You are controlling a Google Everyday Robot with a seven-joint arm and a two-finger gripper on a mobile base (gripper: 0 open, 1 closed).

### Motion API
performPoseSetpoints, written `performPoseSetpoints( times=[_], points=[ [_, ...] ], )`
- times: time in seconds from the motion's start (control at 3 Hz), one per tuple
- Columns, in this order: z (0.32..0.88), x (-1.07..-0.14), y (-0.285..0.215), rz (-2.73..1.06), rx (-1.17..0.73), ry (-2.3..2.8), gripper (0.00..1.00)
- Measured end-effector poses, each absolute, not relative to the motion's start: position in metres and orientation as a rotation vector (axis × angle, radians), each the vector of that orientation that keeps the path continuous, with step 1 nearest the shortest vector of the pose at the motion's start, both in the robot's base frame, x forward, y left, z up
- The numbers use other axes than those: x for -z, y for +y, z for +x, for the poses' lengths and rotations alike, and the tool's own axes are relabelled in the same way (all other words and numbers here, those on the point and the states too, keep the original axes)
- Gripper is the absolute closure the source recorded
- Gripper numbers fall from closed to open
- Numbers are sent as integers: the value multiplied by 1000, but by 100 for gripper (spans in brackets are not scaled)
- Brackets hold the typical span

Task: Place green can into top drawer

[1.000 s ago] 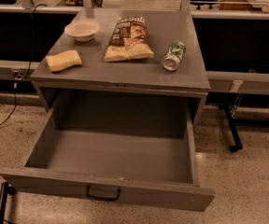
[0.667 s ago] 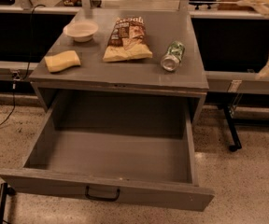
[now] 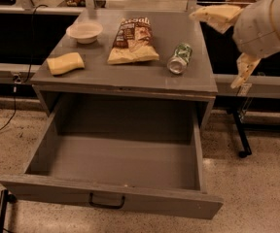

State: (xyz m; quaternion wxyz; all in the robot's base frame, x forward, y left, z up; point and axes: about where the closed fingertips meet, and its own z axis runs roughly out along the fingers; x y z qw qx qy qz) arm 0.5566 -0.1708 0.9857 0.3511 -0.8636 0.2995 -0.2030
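The green can (image 3: 180,58) lies on its side on the right part of the grey cabinet top (image 3: 130,76). The top drawer (image 3: 123,159) is pulled out wide below it and is empty inside; its front panel carries a small dark handle (image 3: 107,203). My gripper (image 3: 228,41) hangs at the upper right, above and to the right of the can and apart from it. It is open and empty, with one pale finger (image 3: 214,14) pointing left and the other (image 3: 244,70) pointing down.
A chip bag (image 3: 132,40) lies left of the can. A white bowl (image 3: 84,31) and a yellow sponge (image 3: 65,63) sit on the left of the top. A black wheeled leg (image 3: 241,135) stands right of the cabinet, and a cable (image 3: 8,115) runs at the left.
My gripper and arm have come into view from the right edge and moved left toward the cabinet top. The can, the bag and the drawer have not moved.
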Motion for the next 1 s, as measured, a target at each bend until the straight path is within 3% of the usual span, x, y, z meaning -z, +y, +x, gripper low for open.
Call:
performPoseSetpoints(
  times=[0.33,1.0],
  points=[
    [568,-947,-135,-2319,560,769,0],
    [574,-930,-129,-2374,558,836,0]
  ],
)
